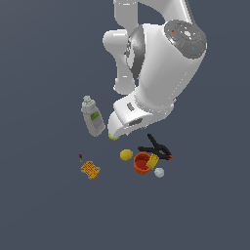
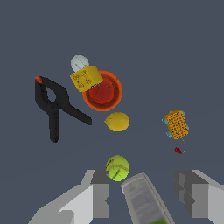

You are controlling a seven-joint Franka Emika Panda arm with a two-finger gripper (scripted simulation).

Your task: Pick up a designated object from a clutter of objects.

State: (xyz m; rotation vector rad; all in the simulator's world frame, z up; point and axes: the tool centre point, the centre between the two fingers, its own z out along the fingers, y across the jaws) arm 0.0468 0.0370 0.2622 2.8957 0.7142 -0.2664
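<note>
The orange-red cup point(image 1: 141, 164) point(image 2: 103, 92) stands upright on the floor with its red inside showing. A small yellow block point(image 2: 86, 78) point(image 1: 153, 159) leans on its rim. Around it lie a lemon, a white ball point(image 2: 79, 63) point(image 1: 159, 172) and a black clamp point(image 2: 54, 105) point(image 1: 156, 148). My gripper point(image 2: 146, 189) is open and empty. It hangs high above the grey bottle point(image 2: 142, 199) point(image 1: 93, 117) and the green ball point(image 2: 117, 168) point(image 1: 114, 136), away from the cup. In the exterior view the fingers are hidden by the hand point(image 1: 128, 118).
A yellow waffle-like block point(image 1: 90, 169) point(image 2: 176, 124) and a tiny red item point(image 1: 80, 156) point(image 2: 178, 150) lie apart from the cup, towards the exterior view's left. The arm's bulk fills the upper middle of the exterior view.
</note>
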